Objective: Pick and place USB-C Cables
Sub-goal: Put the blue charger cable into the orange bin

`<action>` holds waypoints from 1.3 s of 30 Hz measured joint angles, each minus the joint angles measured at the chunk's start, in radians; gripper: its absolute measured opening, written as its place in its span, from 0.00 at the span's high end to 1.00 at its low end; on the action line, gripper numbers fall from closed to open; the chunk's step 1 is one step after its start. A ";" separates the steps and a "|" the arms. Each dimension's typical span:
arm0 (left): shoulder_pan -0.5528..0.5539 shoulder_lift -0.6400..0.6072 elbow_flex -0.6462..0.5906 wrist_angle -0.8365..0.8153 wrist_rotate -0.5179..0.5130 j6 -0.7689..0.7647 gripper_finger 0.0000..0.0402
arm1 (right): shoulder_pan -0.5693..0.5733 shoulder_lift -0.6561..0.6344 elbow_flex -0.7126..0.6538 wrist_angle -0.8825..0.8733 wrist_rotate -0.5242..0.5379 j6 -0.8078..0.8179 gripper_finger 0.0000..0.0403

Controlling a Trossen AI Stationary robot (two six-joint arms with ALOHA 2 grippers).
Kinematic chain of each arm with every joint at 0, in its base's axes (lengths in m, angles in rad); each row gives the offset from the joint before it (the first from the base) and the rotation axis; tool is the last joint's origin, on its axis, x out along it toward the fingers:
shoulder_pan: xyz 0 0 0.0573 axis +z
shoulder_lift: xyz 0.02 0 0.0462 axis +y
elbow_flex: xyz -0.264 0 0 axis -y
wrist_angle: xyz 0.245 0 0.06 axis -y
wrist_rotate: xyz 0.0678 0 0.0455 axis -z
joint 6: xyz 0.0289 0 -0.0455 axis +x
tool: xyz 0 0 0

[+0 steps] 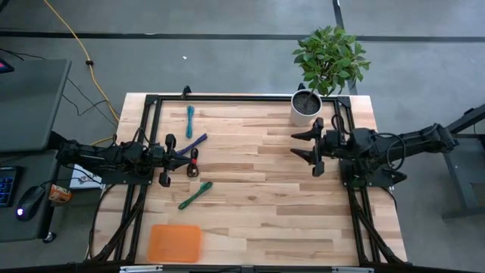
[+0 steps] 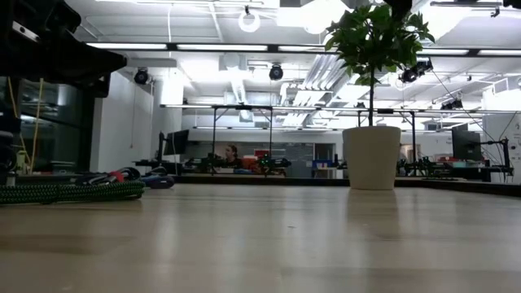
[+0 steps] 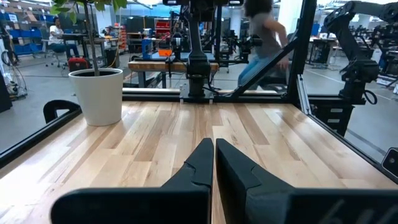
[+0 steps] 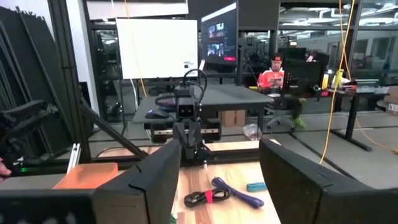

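The right gripper (image 1: 304,148) hovers high above the right side of the table (image 1: 258,205), just below the white plant pot (image 1: 305,108) in the high view. Its 2 fingers are partly open, and nothing is between them. In the right wrist view, the 2 dark fingers (image 4: 155,177) stand apart with the table and some cables showing farther off through the gap.

The left gripper (image 1: 194,154) hovers above the left side of the table. Its 2 fingers (image 3: 200,163) are pressed together and hold nothing.

All 4 cables lie on the left half of the table. The teal cable (image 1: 189,120) is near the top edge, away from the others. The purple-blue cable (image 1: 195,142) lies below and just beside the left gripper. The red-and-black cable (image 1: 194,163) is below the left gripper's tip; they do not touch. The green cable (image 1: 195,195) lies slanted a little lower down.

The orange tray (image 1: 174,243) sits near the bottom left corner, well apart from the cables. A long yellow cord (image 1: 76,42) runs across the floor beyond the table.
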 joint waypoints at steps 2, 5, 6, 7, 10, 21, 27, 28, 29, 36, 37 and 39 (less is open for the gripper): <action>0.000 0.000 0.000 0.000 0.000 0.000 1.00 | 0.000 0.000 0.001 0.000 0.000 0.001 0.48; 0.000 0.000 0.000 0.000 0.000 0.000 1.00 | 0.000 0.000 0.001 -0.001 0.000 0.005 0.48; 0.000 0.000 0.000 0.000 0.000 0.000 1.00 | 0.000 0.001 0.001 -0.003 0.000 0.013 0.48; 0.000 0.000 0.000 0.000 0.000 0.000 1.00 | 0.000 0.002 -0.002 -0.003 0.000 0.026 0.48; 0.000 0.000 0.000 0.000 0.000 0.000 1.00 | 0.000 0.007 -0.012 -0.021 0.000 0.059 0.48; 0.000 0.000 0.000 0.000 0.000 0.000 1.00 | 0.000 0.180 -0.026 0.055 0.036 0.107 0.48; 0.000 0.000 0.000 0.000 0.000 0.000 1.00 | 0.000 0.289 -0.026 0.175 0.055 0.107 0.48; 0.000 0.000 0.000 0.000 0.000 0.000 1.00 | 0.000 0.298 -0.026 0.181 0.055 0.107 0.48; 0.000 0.000 0.000 0.000 0.000 0.000 1.00 | 0.000 0.303 -0.025 0.181 0.056 0.106 0.48; 0.000 0.000 0.000 0.015 -0.062 -0.036 0.99 | 0.000 0.308 -0.019 0.184 0.056 0.099 0.48; 0.000 0.002 0.000 0.025 -0.078 -0.059 0.98 | 0.000 0.308 -0.019 0.183 0.056 0.099 0.48; 0.001 0.006 0.000 0.049 -0.089 -0.081 0.94 | 0.000 0.308 -0.019 0.184 0.056 0.098 0.48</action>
